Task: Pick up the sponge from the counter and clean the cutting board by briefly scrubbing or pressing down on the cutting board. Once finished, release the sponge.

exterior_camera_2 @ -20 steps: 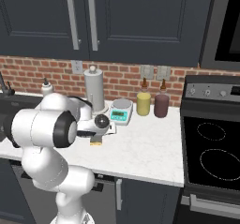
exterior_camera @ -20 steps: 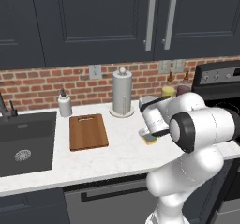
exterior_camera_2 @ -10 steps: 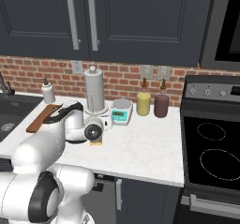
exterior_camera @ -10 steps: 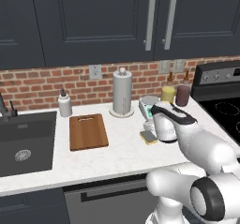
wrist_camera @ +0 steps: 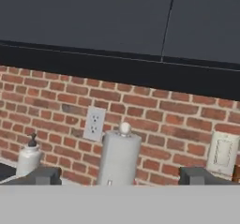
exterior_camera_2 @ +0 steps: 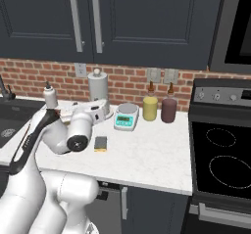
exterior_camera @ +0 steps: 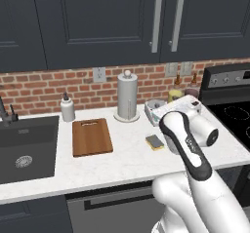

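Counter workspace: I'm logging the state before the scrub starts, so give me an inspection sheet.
Surface: white marble-look counter with a dark inset sink at its left end.
Job's things: sponge lies flat on the counter, untouched, right of the cutting board and apart from it; nothing on the board.
Clutter: paper towel holder, soap dispenser, kitchen scale, yellow bottle, dark red bottle, all along the back wall.
Grippers: gripper open, empty, aimed at the brick wall, raised above the counter.
Cables: nothing seen.
Surroundings: brick backsplash with outlets, dark cabinets above, black stove on the right.
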Controlling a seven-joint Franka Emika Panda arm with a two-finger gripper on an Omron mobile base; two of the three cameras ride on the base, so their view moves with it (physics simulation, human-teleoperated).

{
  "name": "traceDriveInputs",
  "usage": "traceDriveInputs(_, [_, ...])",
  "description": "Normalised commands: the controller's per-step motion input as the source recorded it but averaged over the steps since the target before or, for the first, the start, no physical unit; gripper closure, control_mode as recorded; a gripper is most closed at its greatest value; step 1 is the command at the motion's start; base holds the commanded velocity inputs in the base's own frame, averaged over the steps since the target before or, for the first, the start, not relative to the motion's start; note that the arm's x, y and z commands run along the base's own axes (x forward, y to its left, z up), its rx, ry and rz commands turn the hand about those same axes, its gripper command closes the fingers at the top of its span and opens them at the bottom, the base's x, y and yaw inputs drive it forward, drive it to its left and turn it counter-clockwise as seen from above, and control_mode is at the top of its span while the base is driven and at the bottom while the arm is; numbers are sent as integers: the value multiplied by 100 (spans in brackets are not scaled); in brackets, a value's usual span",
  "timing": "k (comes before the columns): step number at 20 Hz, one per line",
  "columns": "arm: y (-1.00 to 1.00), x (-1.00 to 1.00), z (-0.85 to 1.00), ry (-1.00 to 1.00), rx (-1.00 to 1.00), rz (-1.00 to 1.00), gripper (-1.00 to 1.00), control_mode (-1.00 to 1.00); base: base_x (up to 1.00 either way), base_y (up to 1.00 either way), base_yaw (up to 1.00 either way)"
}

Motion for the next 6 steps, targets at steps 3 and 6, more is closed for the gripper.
traceDriveInputs(3, [0, -100, 0, -10, 1, 0, -100, -100, 0, 0, 0])
traceDriveInputs(6, [0, -100, 0, -6, 1, 0, -100, -100, 0, 0, 0])
